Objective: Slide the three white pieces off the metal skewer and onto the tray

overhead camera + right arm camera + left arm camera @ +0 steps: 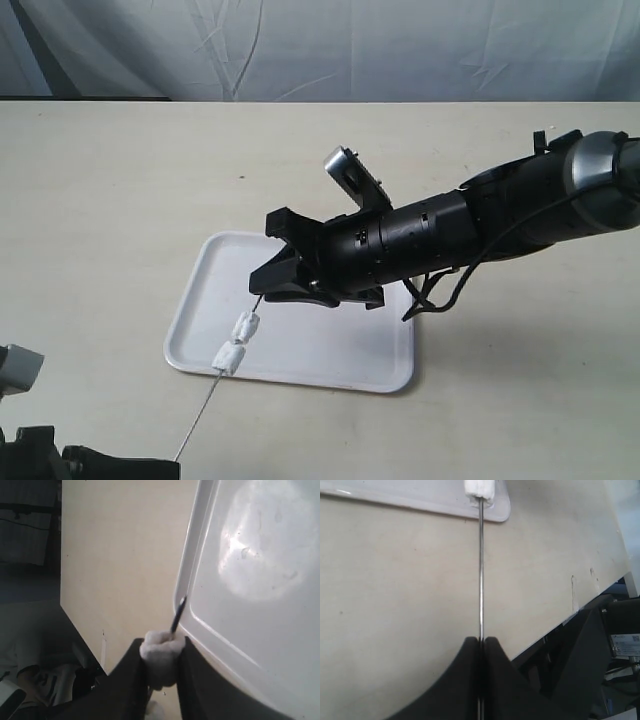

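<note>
The metal skewer (200, 415) runs slanting from the lower left up over the tray (330, 360). My left gripper (481, 641) is shut on its lower end, with the rod (481, 575) straight out ahead. Two white pieces (245, 325) (229, 356) sit on the rod above the tray's near left edge. My right gripper (161, 647) is shut on the third white piece (159, 657) near the skewer tip (178, 614). In the exterior view that gripper (264, 288) hides the piece. The rearmost piece (480, 489) shows in the left wrist view.
The tray's floor (260, 580) is bare and glossy. The right arm (480, 225) reaches in from the right above the tray's far side. The cream table (120, 200) spreads around; its near edge (580, 605) is close to the left gripper.
</note>
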You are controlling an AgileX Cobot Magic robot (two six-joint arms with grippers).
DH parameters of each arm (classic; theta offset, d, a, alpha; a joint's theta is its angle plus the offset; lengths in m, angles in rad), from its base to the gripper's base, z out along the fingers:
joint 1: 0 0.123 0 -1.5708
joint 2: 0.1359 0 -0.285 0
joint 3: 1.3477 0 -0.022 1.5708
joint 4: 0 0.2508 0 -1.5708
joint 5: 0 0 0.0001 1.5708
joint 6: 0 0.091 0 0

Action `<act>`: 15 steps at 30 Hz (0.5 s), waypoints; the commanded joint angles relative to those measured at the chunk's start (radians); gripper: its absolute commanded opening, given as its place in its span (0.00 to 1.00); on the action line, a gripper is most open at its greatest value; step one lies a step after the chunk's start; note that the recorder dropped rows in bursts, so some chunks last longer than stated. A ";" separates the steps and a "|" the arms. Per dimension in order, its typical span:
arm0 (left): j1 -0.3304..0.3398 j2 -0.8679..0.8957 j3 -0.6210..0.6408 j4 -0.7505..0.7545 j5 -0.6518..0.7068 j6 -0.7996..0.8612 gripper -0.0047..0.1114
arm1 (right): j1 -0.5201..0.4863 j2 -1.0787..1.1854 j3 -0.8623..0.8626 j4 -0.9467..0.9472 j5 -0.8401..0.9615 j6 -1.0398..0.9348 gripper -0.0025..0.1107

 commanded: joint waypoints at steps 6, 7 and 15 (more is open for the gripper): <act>0.001 -0.005 0.003 -0.006 0.105 0.004 0.04 | 0.000 0.002 -0.006 0.001 0.002 -0.018 0.17; 0.001 -0.005 0.003 -0.006 0.122 0.004 0.04 | 0.000 0.002 -0.006 0.001 -0.008 -0.018 0.17; 0.001 -0.005 0.003 0.016 0.162 -0.024 0.04 | 0.000 0.002 -0.033 0.001 -0.123 -0.037 0.17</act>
